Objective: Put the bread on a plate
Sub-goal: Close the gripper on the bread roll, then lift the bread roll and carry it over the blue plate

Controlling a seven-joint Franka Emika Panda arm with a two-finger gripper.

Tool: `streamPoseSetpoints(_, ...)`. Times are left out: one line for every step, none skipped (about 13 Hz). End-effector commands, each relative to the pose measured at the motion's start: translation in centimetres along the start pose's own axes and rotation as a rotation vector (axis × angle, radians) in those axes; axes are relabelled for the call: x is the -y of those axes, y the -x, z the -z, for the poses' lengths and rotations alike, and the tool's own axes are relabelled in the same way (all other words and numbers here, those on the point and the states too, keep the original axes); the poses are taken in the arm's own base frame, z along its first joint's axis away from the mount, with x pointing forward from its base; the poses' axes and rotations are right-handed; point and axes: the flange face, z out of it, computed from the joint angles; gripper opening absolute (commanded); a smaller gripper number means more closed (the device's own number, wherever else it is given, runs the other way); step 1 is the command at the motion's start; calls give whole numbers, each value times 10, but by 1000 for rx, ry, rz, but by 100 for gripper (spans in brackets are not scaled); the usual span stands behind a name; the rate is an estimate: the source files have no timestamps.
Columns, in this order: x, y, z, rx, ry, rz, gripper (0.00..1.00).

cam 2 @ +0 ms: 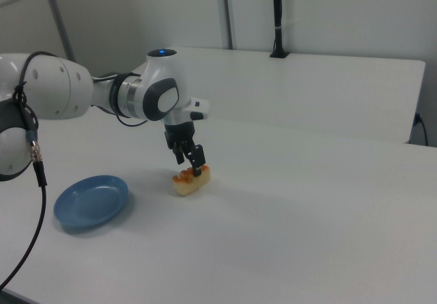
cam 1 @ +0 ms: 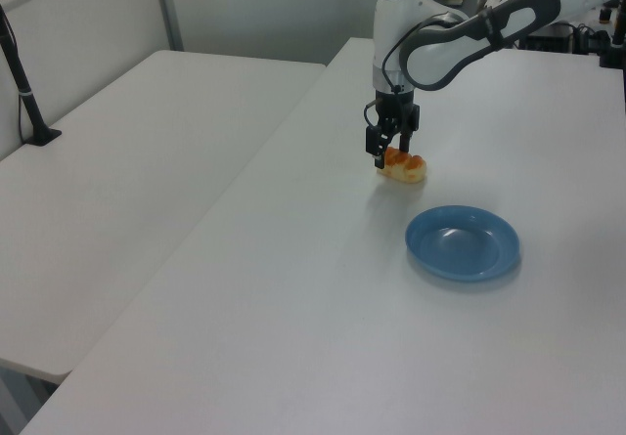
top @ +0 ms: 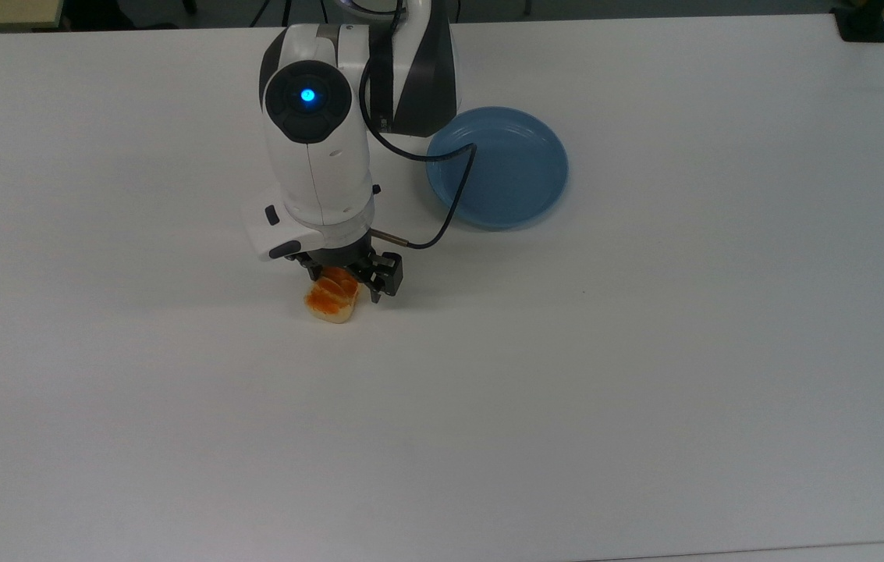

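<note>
Gripper (top: 342, 282) hung low over the bread (top: 330, 299), its fingers spread to either side of the loaf's middle and holding nothing yet. One bread roll lay on the white table (top: 644, 390), well apart from the single blue plate (top: 498, 167) toward the top view's upper right. By its look, the roll was probably light and soft, with a glossy top that might slip, so a gentle pinch across the pale sides at mid-length seemed wisest.
</note>
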Motion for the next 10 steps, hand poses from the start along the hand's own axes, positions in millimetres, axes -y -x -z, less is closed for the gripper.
streamPoseSetpoints(1,-2,0,-23,12,20,64)
streamPoseSetpoints(1,-2,0,-22,14,36,46)
streamPoseSetpoints(2,-2,1,-20,15,38,30)
streamPoseSetpoints(3,-1,8,-21,13,47,16)
streamPoseSetpoints(3,3,14,0,17,65,5)
streamPoseSetpoints(3,9,24,34,21,86,0)
streamPoseSetpoints(0,14,42,57,21,111,0)
streamPoseSetpoints(0,19,54,73,13,132,0)
streamPoseSetpoints(-1,25,68,98,0,156,0)
streamPoseSetpoints(0,32,78,121,-12,176,0)
